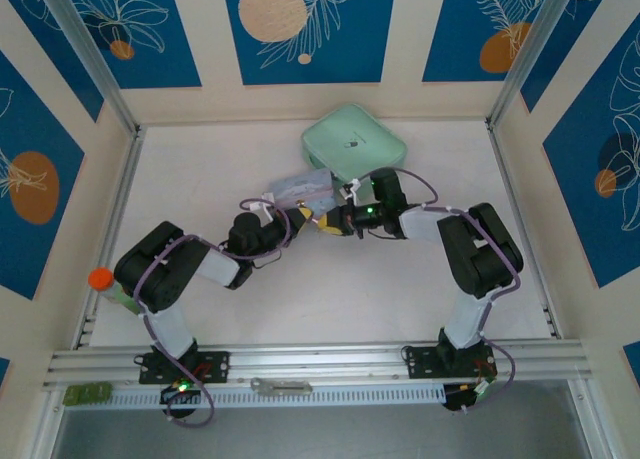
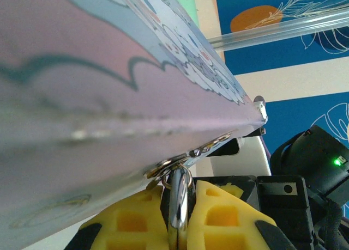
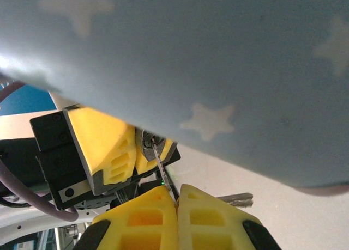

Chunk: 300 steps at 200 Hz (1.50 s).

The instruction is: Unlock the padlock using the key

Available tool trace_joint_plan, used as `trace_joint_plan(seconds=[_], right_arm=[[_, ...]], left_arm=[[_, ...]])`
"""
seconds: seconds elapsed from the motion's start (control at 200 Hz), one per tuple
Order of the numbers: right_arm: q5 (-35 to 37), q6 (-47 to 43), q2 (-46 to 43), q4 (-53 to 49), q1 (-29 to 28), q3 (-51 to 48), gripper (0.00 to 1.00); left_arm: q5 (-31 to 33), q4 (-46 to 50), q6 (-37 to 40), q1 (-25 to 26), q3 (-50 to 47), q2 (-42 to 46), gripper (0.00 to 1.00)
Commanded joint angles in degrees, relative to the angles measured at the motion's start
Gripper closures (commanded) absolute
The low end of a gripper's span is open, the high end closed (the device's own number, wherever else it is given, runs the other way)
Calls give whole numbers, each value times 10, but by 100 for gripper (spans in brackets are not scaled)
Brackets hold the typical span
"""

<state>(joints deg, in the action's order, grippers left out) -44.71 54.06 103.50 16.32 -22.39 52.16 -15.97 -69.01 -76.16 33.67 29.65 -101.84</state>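
Roughly halfway, I'd say. My left gripper (image 2: 179, 194) is clamped tight on the padlock (image 3: 146, 145), which hangs off the front edge of the blue tin (image 1: 300, 187). My right gripper (image 3: 176, 193) is pinched fully closed on the key (image 3: 163, 172), and the key's tip points at about 11 o'clock, right at the lock's face. I can't tell if it's actually in the keyhole. The shackle looks closed, so seating, turning and popping it are left.

Count: one padlock, one key, one tin, one mint box (image 1: 355, 139) at 1 o'clock from the grippers on the bench (image 1: 400, 299).
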Motion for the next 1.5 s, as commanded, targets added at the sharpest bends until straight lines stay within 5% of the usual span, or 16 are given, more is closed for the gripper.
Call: trace_joint_plan(seconds=[0.0,0.19,0.465,0.795,1.245,1.495], right_arm=[[76,-6,15,20,2,63,100],[56,5,37,15,5,72,100],[59,-46,22,166,0,11,100],[99,-131,-8,102,-20,25,100],[59,69,7,157,-20,3,100],[6,272,22,304,-9,-41,100]], left_arm=[[-180,-56,8,76,8,18,100],[-200,-83,5,81,11,11,100],[-197,-94,-22,82,-1,20,100],[-202,-39,-8,83,13,47,100],[-193,-68,25,85,17,25,100],[-238,-117,68,76,24,12,100]])
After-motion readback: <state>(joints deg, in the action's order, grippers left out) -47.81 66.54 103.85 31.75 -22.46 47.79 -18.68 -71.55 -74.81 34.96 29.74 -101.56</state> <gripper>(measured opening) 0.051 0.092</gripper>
